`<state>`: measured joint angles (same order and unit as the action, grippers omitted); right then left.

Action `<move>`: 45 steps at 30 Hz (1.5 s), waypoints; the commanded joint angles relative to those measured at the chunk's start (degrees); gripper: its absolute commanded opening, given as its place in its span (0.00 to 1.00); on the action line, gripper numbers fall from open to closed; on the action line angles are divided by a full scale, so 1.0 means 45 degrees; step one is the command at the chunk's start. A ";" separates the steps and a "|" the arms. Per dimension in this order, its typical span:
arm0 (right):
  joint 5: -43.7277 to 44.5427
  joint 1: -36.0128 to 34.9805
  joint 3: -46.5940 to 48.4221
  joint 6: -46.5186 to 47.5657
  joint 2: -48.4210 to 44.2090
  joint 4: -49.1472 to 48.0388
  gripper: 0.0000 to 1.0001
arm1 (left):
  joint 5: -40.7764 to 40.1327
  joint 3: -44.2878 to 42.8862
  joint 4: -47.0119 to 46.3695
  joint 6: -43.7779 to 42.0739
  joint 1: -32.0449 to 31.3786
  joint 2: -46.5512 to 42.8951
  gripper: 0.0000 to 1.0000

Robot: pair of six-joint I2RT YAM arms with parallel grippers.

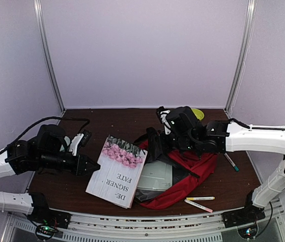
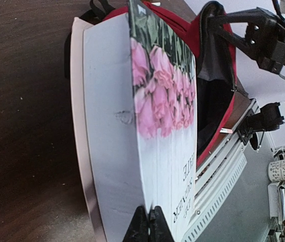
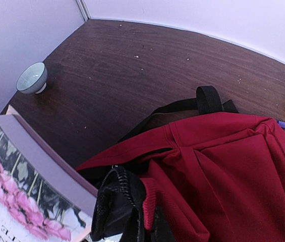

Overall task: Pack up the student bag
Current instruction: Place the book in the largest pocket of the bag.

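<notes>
The student bag lies on the counter, right of centre, its mouth lifted toward the left. My right claw is clamped on its black zipper rim. My left claw is pinched on the edge of a rose-covered book, tilted at the bag's opening. Two markers lie near the front edge.

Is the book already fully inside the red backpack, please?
No, the book sits tilted beside the red backpack, with nearly its whole cover in plain sight outside the bag.
</notes>
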<state>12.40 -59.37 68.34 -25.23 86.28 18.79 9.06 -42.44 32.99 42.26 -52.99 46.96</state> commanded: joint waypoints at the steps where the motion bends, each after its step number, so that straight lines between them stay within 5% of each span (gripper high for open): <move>1: 0.0607 0.0275 0.0547 0.0072 -0.0188 -0.0353 0.00 | -0.0019 -0.0228 -0.1189 0.0307 -0.0592 -0.0392 0.00; 21: 0.0379 0.0661 0.0701 0.0488 -0.0679 -0.0090 0.00 | -0.0073 0.0129 -0.2339 0.0930 -0.1837 0.0507 0.00; 36: -0.3698 0.0023 -0.1924 0.2794 -0.3524 -0.1515 0.00 | 0.0728 -0.0734 -0.5217 0.1081 -0.2033 0.4679 0.00; 45: -0.4282 -0.0350 -0.3868 0.2909 -0.5096 -0.2165 0.00 | 0.1481 -0.2164 -0.5857 0.0981 -0.1502 0.7436 0.00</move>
<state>-4.67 -60.45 52.31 -12.97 65.71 13.30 12.84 -47.70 12.88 47.46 -61.32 75.81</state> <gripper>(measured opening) 0.028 0.006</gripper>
